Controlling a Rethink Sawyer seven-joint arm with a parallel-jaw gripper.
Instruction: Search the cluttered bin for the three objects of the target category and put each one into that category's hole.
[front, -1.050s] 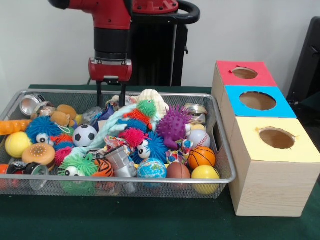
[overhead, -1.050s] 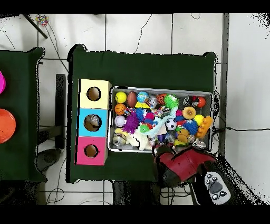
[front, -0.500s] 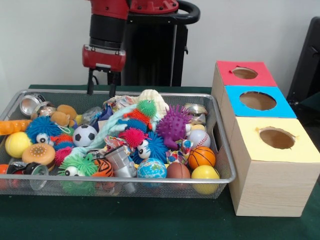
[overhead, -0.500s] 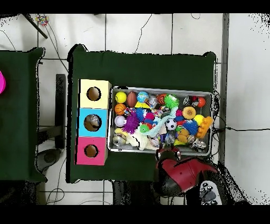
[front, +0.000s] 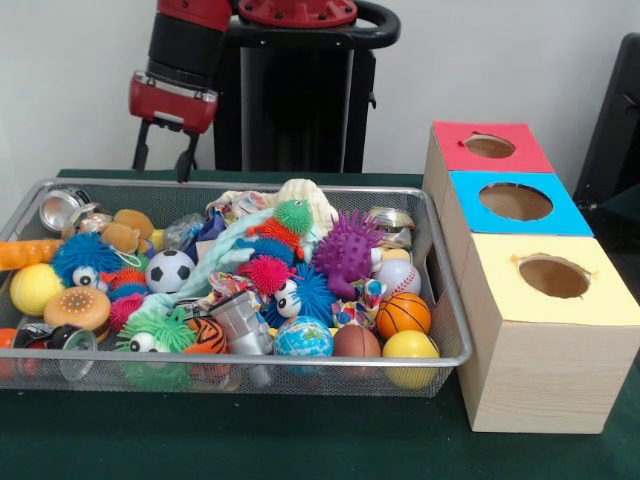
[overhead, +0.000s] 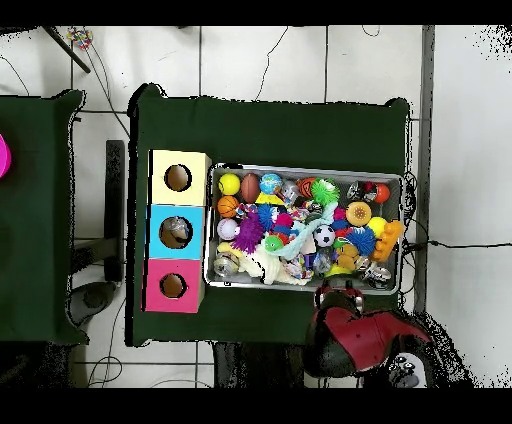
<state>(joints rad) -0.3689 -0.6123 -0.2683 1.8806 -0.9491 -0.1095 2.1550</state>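
Up high, gripper (front: 160, 162) hangs over bin's far left edge, fingers apart, holding nothing. Wire bin (front: 300, 357) full of toys: soccer ball (front: 170, 270), purple spiky ball (front: 347, 251), basketball (front: 403, 314). Right: red box (front: 520, 153), blue box (front: 568, 212), yellow box (front: 540, 360), each with hole.

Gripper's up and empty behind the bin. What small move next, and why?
Probably bring the gripper forward and down over the bin. Its fingers are open with nothing between them, it hangs above the bin's far rim, and the toys are all in the bin, so nothing can be picked from there.
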